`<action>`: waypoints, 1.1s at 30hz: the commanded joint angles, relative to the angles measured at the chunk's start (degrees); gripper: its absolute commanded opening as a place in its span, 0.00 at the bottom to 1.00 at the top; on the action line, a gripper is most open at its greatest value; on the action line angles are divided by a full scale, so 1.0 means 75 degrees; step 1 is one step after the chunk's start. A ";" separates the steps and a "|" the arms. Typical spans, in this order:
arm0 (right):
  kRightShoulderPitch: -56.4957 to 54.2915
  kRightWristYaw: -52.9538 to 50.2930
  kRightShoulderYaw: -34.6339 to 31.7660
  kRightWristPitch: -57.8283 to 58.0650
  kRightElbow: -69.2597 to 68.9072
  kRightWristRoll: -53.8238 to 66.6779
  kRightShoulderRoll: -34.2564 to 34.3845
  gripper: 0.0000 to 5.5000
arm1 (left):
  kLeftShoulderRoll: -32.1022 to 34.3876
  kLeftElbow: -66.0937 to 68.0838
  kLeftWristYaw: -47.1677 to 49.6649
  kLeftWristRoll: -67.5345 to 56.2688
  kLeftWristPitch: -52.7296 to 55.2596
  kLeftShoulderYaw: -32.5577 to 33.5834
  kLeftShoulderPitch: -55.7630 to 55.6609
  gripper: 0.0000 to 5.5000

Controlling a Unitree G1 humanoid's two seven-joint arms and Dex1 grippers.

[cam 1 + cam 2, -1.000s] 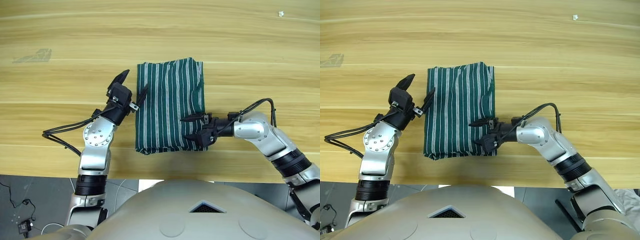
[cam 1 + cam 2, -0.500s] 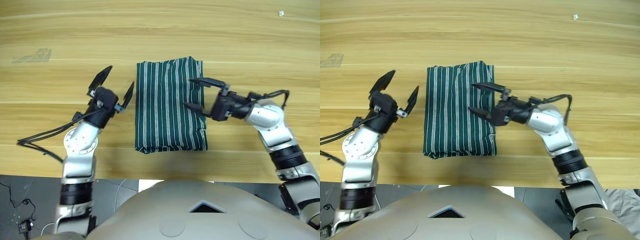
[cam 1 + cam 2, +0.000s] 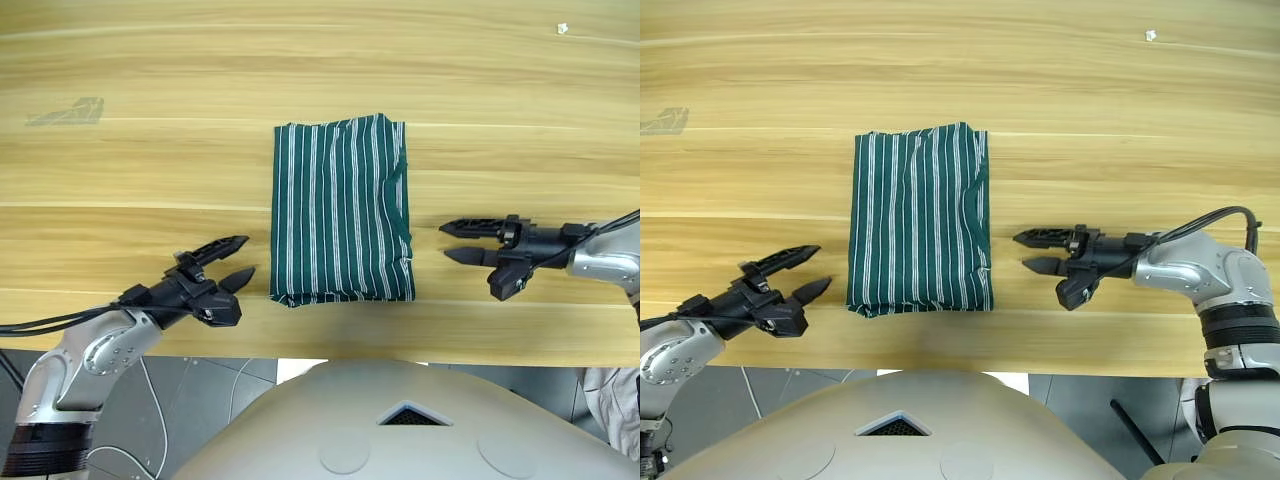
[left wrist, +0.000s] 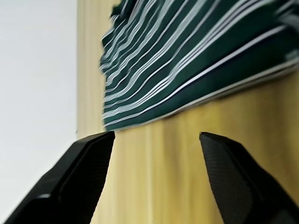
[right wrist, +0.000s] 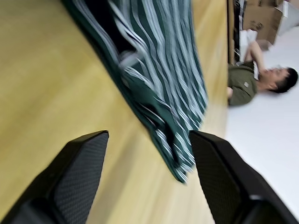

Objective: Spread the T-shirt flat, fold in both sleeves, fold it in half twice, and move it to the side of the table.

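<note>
- Two grippers flank the T-shirt (image 3: 342, 210), a neat striped rectangle at the centre of the frame on the table (image 3: 300, 60).
- The left gripper (image 3: 240, 258), lower left, and the right gripper (image 3: 446, 243), centre right, hang with jaws spread, holding nothing, clear of it.
- The sleeves look folded in to me. Folding it in half and shifting it aside remain, and that calls for gripping an edge without spilling the layers.

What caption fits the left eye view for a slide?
Partly folded striped T-shirt on the wooden table, with the open left gripper and open right gripper beside it, not touching.
</note>
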 commanded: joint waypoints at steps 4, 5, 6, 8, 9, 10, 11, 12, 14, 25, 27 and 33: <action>0.0123 -0.0214 0.0808 -0.0075 0.0234 -0.0299 0.0154 0.58 | 0.0142 0.0760 0.0061 0.0469 -0.0390 -0.0905 -0.0566 0.61; 0.0153 -0.0210 0.0952 -0.0087 0.0225 -0.0288 0.0202 0.58 | 0.0175 0.0778 0.0015 0.0490 -0.0427 -0.1029 -0.0617 0.61; 0.0199 -0.0207 0.1107 -0.0077 0.0200 -0.0216 0.0240 0.58 | 0.0246 0.0795 -0.0033 0.0530 -0.0482 -0.1136 -0.0631 0.61; 0.0262 -0.0218 0.1345 -0.0038 0.0159 -0.0099 0.0316 0.58 | 0.0409 0.0816 -0.0141 0.0575 -0.0556 -0.1322 -0.0635 0.61; 0.0277 -0.0227 0.1423 -0.0013 0.0140 -0.0046 0.0339 0.58 | 0.0472 0.0825 -0.0159 0.0579 -0.0571 -0.1390 -0.0623 0.61; 0.0280 -0.0239 0.1482 0.0006 0.0122 -0.0005 0.0345 0.58 | 0.0537 0.0829 -0.0199 0.0491 -0.0557 -0.1444 -0.0606 0.61; 0.0279 -0.0245 0.1535 0.0018 0.0106 0.0057 0.0338 0.58 | 0.0586 0.0829 -0.0196 0.0444 -0.0552 -0.1472 -0.0594 0.61; 0.0278 -0.0247 0.1576 0.0035 0.0085 0.0105 0.0321 0.58 | 0.0640 0.0828 -0.0208 0.0396 -0.0538 -0.1498 -0.0588 0.61; 0.0287 -0.0222 0.1690 0.0047 0.0028 0.0226 0.0280 0.58 | 0.0745 0.0769 -0.0256 0.0389 -0.0519 -0.1577 -0.0561 0.61; 0.0367 -0.0138 0.1917 0.0258 -0.0170 0.0647 0.0113 0.40 | 0.1185 0.0750 -0.0496 0.0198 -0.0409 -0.1905 -0.0478 0.28; 0.0353 -0.0114 0.1950 0.0285 -0.0166 0.0681 0.0107 0.32 | 0.1198 0.0645 -0.0536 0.0140 -0.0352 -0.1977 -0.0494 0.21; 0.0359 0.0019 0.2076 0.0533 -0.0148 0.0834 0.0205 0.12 | 0.1126 0.0532 -0.0476 0.0179 -0.0248 -0.2152 -0.0530 0.03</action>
